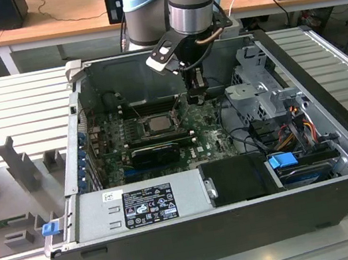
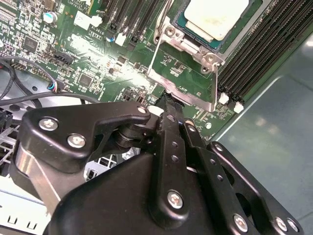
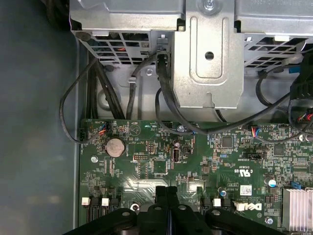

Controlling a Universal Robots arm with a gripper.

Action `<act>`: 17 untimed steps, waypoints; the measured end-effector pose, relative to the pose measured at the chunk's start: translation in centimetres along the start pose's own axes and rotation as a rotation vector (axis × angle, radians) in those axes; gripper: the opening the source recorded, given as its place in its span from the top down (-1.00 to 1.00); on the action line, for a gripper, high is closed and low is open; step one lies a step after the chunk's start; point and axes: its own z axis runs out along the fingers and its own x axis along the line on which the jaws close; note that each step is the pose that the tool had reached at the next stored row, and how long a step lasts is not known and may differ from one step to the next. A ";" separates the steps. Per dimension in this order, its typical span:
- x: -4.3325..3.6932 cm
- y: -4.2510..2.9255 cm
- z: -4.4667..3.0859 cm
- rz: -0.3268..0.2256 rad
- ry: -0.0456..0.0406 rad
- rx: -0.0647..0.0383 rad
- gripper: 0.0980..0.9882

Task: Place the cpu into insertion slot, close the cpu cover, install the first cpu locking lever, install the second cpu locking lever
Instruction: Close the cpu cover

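The cpu (image 2: 215,17), a pale silver square, lies in the insertion slot (image 2: 229,45) on the green motherboard; the exterior view shows the cpu (image 1: 157,123) in the middle of the open case. The cpu cover (image 2: 214,81), a thin grey metal frame with a large window, stands swung open off the slot, on the side toward my gripper (image 2: 166,100). The gripper is shut with nothing between its fingers, and its tip rests at the cover's free edge. It hangs just to the exterior view's right of the slot (image 1: 197,97). A thin lever rod (image 2: 165,14) runs beside the slot.
Long black memory slots (image 2: 254,54) flank the socket, next to the grey case wall (image 2: 274,127). A metal drive cage (image 3: 208,54) with black cables (image 3: 161,98) lies beyond the board. A black card (image 1: 154,152) and the power supply (image 1: 146,202) sit nearer the front.
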 end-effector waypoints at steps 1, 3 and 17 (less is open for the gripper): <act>0.00 -0.04 0.00 0.000 0.0001 0.000 0.98; 0.00 -0.11 0.00 0.000 0.0000 0.000 0.98; 0.01 -0.91 -0.02 0.000 0.0001 0.000 0.98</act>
